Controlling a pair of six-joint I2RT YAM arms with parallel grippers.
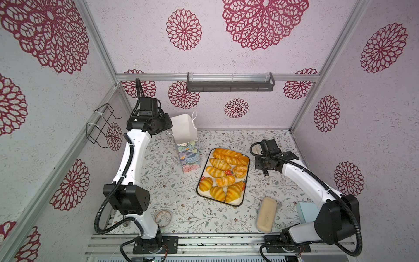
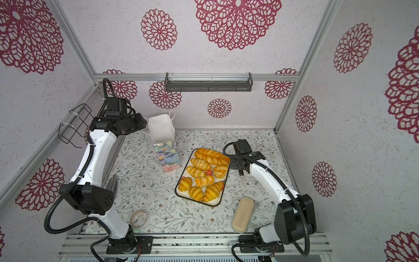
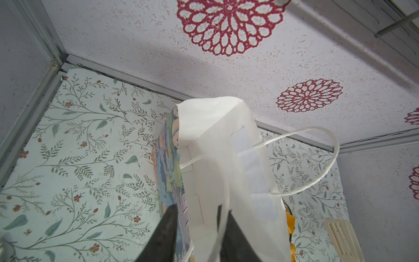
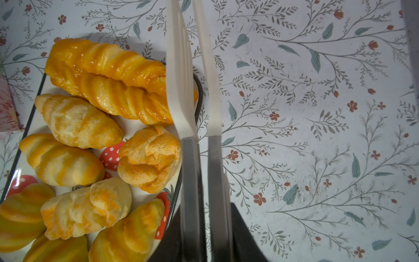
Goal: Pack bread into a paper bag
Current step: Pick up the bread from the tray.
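okay, nearest us the bread (image 1: 223, 174) lies on its tray (image 1: 237, 201); just right of it our right gripper (image 4: 204, 231), clamped on the tongs (image 4: 179, 90) (blades almost together), is the closer arm, tongs crosswise to the twisted loaf (image 4: 106, 77). farther back, the left gripper (image 3: 197, 211) straddles a handle of the paper bag (image 1: 190, 156); pinched or not, we cannot tell.

Both top views hang high over the front of the cell, looking steeply down: whole table (image 1: 172, 199), both arms and three walls, near-identical framing. Left wrist camera sits just behind the left gripper (image 3: 197, 217), facing along its fingers (image 3: 167, 231) at the paper bag (image 3: 215, 136) right ahead, back wall beyond. Right wrist camera looks down past the right gripper (image 4: 206, 215) and its tongs (image 4: 181, 90) — bread (image 4: 108, 74) on the tray (image 4: 199, 86) close beside. Bag and tray also show in both top views.
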